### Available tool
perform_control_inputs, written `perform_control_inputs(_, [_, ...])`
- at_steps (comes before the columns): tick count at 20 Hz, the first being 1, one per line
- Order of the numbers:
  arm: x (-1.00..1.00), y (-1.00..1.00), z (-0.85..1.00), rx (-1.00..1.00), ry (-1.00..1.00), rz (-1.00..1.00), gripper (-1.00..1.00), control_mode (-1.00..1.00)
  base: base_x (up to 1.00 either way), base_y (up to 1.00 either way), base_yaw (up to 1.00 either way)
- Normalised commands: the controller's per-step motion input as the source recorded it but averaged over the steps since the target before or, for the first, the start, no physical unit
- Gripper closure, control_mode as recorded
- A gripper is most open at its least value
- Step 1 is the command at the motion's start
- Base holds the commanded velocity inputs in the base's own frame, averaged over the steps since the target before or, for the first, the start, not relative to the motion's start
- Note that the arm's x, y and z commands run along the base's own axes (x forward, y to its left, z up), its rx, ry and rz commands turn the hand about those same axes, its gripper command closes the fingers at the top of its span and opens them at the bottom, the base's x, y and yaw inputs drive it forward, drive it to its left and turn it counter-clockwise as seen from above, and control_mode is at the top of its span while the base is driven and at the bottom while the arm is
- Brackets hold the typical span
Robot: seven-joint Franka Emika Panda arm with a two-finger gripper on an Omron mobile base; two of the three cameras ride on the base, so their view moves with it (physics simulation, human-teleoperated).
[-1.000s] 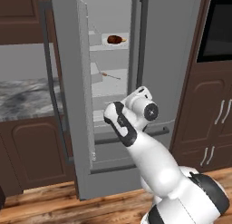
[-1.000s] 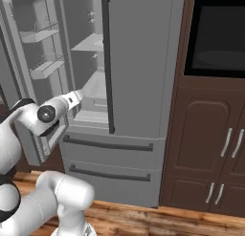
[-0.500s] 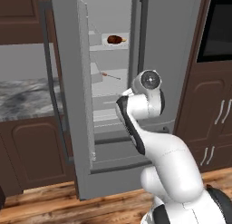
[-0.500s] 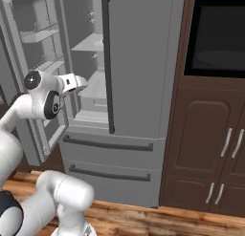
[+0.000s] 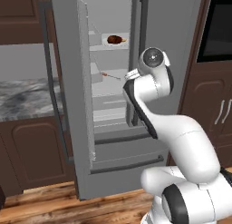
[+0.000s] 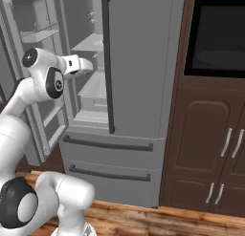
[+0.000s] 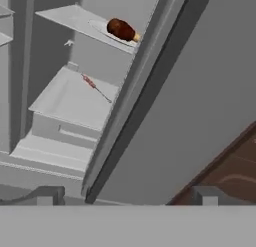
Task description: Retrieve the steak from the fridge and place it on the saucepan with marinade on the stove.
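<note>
Task stage: early, the fetch not yet made. I am viewing the tall grey French-door fridge with its left door swung open and its right door shut. The small oval lump of dark reddish-brown steak is sitting on a pale plate on an upper white-grey shelf; in the hand view the same steak is lying toward the top of the frame, well apart from the finger tips at the bottom. A thin reddish stick-like item is resting on the shelf below; I cannot tell what it is.

The white arm's pincer is reaching from the right base view toward the open compartment, level with the middle shelves and near the edge of the shut door. Its jaws are standing wide, with nothing between them.

Done: the fridge is open and the steak is exposed. Left, in my judgement: rising to the upper shelf, closing on the meat, withdrawing it past the door edge, then carrying it to the saucepan of marinade on the stove.
</note>
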Motion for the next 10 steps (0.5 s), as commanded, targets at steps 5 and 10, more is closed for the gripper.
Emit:
perform_control_inputs(5, [-0.08, -0.12, 0.0, 0.15, -0.13, -0.07, -1.0, -1.0, 0.0, 0.0, 0.0])
perform_control_inputs(10, [0.0, -0.22, 0.0, 0.26, 0.07, 0.08, -1.0, -1.0, 0.0, 0.0, 0.0])
